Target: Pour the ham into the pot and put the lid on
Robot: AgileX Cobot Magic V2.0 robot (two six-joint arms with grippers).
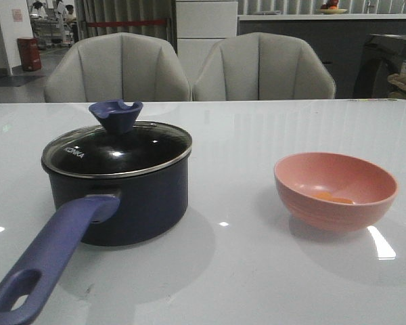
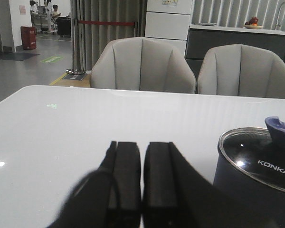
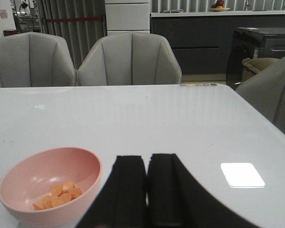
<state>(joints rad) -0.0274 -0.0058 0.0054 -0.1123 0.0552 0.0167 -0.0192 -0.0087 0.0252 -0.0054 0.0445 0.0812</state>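
lid (image 1: 118, 150) on pot (image 1: 132, 203), ham (image 3: 58, 194) in bowl (image 3: 23, 178) (pink)

The word "KONKA" is printed in white capitals on the glass of the lid (image 2: 256, 161), which is seated on the pot (image 2: 249, 199). In the left wrist view it is read clearly; in the front view the same word is seen on the lid (image 1: 117, 150) near its rim (small and slanted). No other text, number or sign is legible anywhere.

Lid (image 1: 118, 150) blocks pot (image 1: 132, 200) mouth; wide gap to pink bowl (image 1: 335, 191)
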